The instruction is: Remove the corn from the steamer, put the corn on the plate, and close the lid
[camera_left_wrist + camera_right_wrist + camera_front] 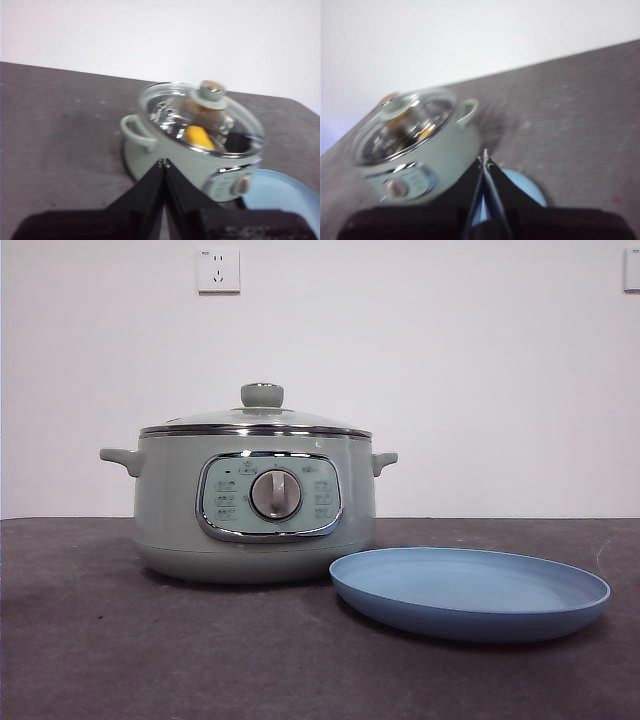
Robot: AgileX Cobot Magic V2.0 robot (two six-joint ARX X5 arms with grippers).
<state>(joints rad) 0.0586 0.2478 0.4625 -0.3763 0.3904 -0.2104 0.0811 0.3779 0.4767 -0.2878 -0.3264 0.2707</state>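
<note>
While the lid (262, 420) sits shut: corn (199, 136) stays inside the steamer (255, 505).
Left end effector (163, 163), right end effector (485, 160): both pressed together, empty.
Advice: spread, grasp knob squarely, lift straight.

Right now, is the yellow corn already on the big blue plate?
No, the round light-blue plate is bare; the yellow corn shows through the steamer's glass lid.

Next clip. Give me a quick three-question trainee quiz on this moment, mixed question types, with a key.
1. True or false: the lid sits on the steamer.
2. Where is the corn? A) on the plate B) inside the steamer C) in a gripper
3. Fill in: the jaws of the left gripper and the right gripper are ____.

Key: 1 true; 2 B, seen through the glass; 3 shut, holding nothing.
</note>
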